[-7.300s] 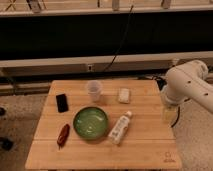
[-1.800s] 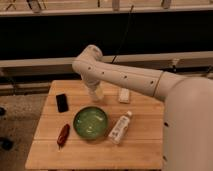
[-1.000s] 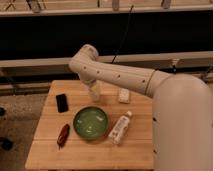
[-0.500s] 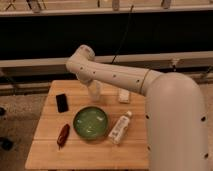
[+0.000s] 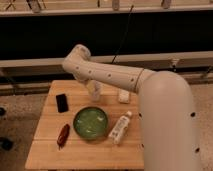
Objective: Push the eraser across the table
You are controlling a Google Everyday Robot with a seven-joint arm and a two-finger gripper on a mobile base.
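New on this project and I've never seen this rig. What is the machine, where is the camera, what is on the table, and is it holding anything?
The big white shape is a mobile robot's single arm. There is one camera, looking down at the table; its mounting isn't known. The arm comes in from the right, bends at the back and ends in a two-finger gripper, which hangs over the back middle of the table beside a clear cup. The gripper is open and holds nothing. At back left lies the black eraser it is meant to push. A green bowl sits mid-table, with a red-brown object at front left. A white bottle lies right of the bowl, and a whitish block is at back right.
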